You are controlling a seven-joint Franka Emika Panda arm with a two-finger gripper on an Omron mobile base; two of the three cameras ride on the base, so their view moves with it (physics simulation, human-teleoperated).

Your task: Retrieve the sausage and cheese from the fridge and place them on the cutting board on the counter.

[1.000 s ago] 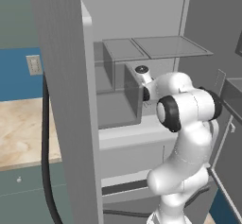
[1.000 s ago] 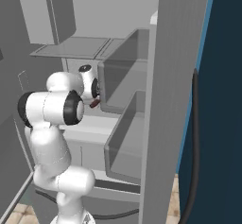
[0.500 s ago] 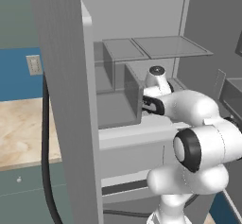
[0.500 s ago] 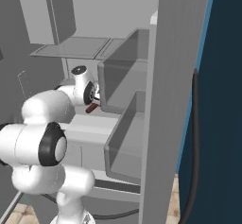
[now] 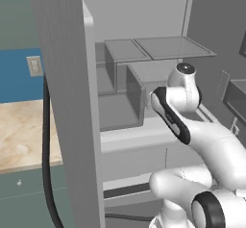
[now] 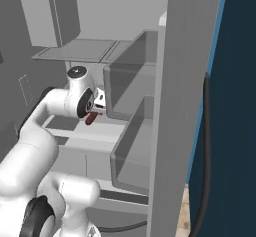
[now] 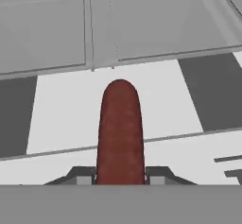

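While the fridge (image 5: 72, 78) stands open, the white arm reaches into its grey inside, and the gripper (image 7: 120, 175) is closed on the sausage (image 7: 119, 131), with one dark fingertip (image 7: 80, 175) pressing it from each side. In the hand view the dark red-brown sausage sticks straight out from between the fingertips, above a white ledge (image 7: 61, 119) of the fridge and apart from it. In the right base view the sausage (image 6: 91, 118) hangs a little down from the hand, just beside a clear grey bin (image 6: 131, 86). In the left base view glass shelves (image 5: 158, 48) lie above the arm, and a piece of the beige counter (image 5: 24, 133) shows left of the fridge door.
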